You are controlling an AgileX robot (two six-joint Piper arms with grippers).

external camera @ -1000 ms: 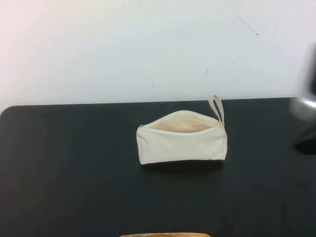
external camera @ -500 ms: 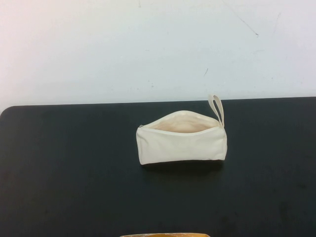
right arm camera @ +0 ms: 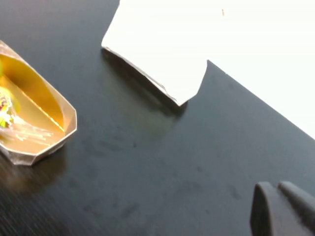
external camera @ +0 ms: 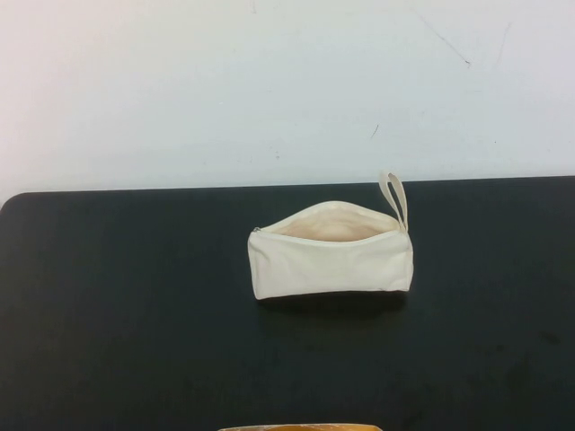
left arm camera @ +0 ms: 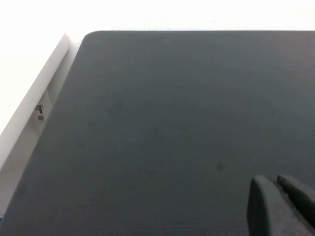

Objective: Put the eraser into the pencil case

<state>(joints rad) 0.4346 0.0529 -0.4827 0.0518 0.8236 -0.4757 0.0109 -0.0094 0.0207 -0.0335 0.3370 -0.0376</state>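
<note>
The cream-white pencil case (external camera: 332,256) stands in the middle of the black table (external camera: 135,314), its zip open along the top and pale lining showing, with its loop strap (external camera: 395,197) at its right end. It also shows in the right wrist view (right arm camera: 157,54). The eraser is not in view in any frame. My left gripper (left arm camera: 275,189) is shut and empty over bare table near the table's left corner. My right gripper (right arm camera: 276,189) is shut and empty over bare table, well apart from the pencil case. Neither gripper shows in the high view.
A shiny gold tray (right arm camera: 29,123) with yellow-green things in it sits on the table near the front edge; its rim peeks into the high view (external camera: 301,427). A white wall stands behind the table. A white ledge (left arm camera: 29,108) runs along the table's left side.
A blurred part of the right arm at the right edge of the high view a second ago has gone out of view. The pencil case has not moved.
</note>
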